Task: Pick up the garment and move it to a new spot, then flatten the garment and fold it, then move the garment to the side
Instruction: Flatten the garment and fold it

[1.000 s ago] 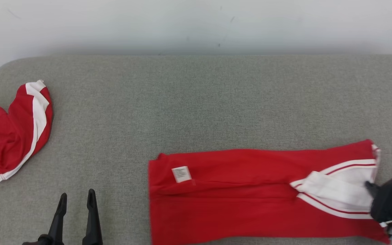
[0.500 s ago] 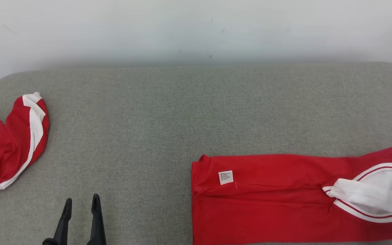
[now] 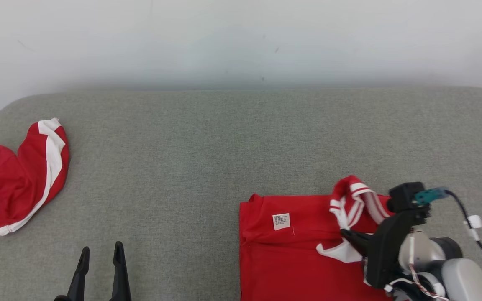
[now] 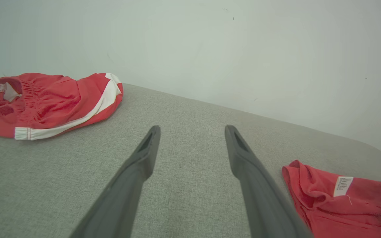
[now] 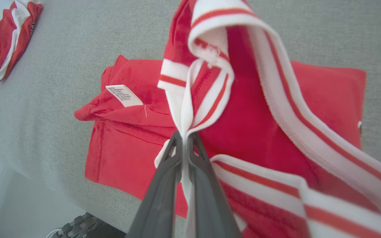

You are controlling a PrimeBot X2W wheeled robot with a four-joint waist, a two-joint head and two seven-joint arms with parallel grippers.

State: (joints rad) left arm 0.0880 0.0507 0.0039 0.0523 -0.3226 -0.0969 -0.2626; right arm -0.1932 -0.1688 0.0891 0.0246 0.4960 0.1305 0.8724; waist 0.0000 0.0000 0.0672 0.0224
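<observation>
The red garment (image 3: pixel 287 259) with a small white label lies at the front right of the grey table (image 3: pixel 207 146). My right gripper (image 3: pixel 343 233) is shut on its white-and-red striped end, which it holds lifted and doubled back over the red body. In the right wrist view the fingertips (image 5: pixel 184 135) pinch the white trim, and the striped band drapes above the garment (image 5: pixel 124 148). My left gripper (image 3: pixel 101 251) stands open over bare table at the front left, holding nothing. The left wrist view shows its spread fingers (image 4: pixel 192 130) and the garment's label corner (image 4: pixel 322 201) to the right.
A second red garment with a white stripe (image 3: pixel 11 184) lies bunched at the table's left edge, also seen from the left wrist (image 4: pixel 51 99). A pale wall runs along the table's far side. The table's front edge lies just below the garment (image 5: pixel 61 198).
The head camera has shifted. My right gripper has carried the striped end leftward and up over the red body, so the garment now lies doubled and shorter. The left gripper stays open in place.
</observation>
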